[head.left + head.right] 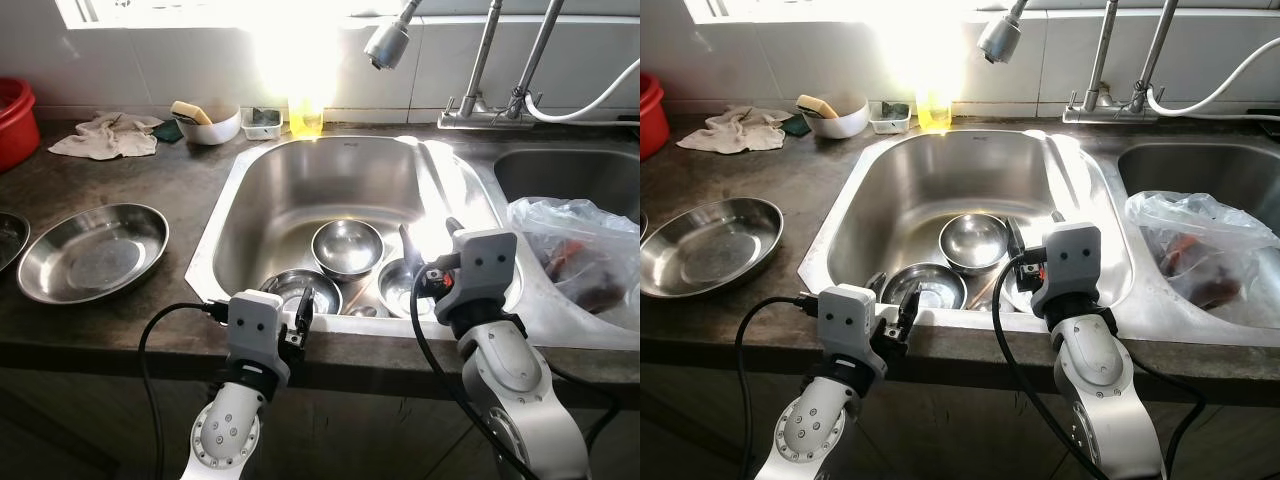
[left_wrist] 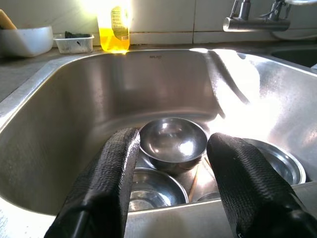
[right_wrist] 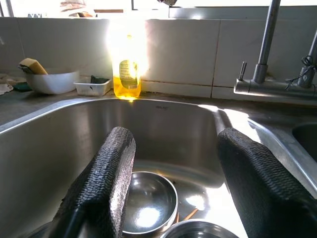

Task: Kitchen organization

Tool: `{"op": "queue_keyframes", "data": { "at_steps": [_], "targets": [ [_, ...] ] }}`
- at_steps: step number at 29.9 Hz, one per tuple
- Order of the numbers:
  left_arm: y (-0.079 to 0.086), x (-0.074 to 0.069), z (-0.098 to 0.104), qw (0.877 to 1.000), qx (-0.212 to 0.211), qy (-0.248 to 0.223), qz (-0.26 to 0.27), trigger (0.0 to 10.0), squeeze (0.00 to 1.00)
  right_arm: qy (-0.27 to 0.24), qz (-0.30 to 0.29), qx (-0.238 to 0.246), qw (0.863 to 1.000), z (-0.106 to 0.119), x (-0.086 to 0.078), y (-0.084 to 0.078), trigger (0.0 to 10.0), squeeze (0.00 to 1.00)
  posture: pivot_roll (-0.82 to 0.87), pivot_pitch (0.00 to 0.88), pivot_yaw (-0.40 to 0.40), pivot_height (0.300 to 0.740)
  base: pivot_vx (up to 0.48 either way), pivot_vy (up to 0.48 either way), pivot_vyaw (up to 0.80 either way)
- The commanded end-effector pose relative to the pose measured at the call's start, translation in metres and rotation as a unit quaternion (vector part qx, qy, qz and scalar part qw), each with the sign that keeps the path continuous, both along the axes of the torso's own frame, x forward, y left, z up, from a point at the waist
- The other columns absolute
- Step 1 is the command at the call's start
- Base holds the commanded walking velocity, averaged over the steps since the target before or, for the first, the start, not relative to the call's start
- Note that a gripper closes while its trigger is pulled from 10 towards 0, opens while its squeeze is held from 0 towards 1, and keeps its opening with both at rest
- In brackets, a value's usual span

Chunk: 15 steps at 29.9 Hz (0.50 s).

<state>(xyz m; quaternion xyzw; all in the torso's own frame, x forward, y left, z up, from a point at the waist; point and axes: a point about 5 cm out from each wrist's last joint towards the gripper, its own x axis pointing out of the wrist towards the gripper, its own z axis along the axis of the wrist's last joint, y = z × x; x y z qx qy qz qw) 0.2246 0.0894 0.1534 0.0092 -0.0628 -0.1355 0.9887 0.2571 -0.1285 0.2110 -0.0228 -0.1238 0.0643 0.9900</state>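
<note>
Two white arms, built of rounded, glossy shells. Left arm [image 1: 235,400]: a boxy grey wrist block with two small dark round holes on its face, and lower down a round joint disc ringed with small screws. Black cable [image 1: 150,360] looping out from the wrist block and down. Right arm [image 1: 500,370]: thicker, with the same boxy grey block and two dark holes, a small red spot beside a black connector, and a black cable [image 1: 440,370] curving downward. Black fingers [image 2: 106,183] on the left, long, blunt-tipped, wrapped in coarse woven-looking texture. Same rough black fingers [image 3: 106,178] on the right.
</note>
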Motion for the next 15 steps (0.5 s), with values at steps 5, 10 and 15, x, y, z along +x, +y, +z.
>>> {"op": "queue_keyframes", "data": {
  "at_steps": [5,10,15],
  "targets": [
    [0.0000,-0.0011,-0.0038,1.000,0.001,0.008,-0.004,10.0,0.00,-0.008,0.004,0.002,1.000,0.0031,-0.0014,0.0041,10.0,0.00,0.08,0.058,0.000,0.740,0.000,0.000,0.00],
    [-0.0013,-0.0007,-0.0046,1.000,-0.002,0.013,-0.006,10.0,0.00,-0.007,0.003,0.007,1.000,0.0031,-0.0001,0.0052,10.0,0.00,0.08,0.069,0.002,0.740,0.000,0.088,0.44],
    [-0.0017,-0.0005,-0.0039,1.000,-0.004,0.011,-0.005,10.0,0.00,-0.006,0.001,0.013,1.000,0.0045,0.0033,0.0057,10.0,0.00,0.08,0.075,0.002,0.740,0.000,0.450,0.80]
  ]
}}
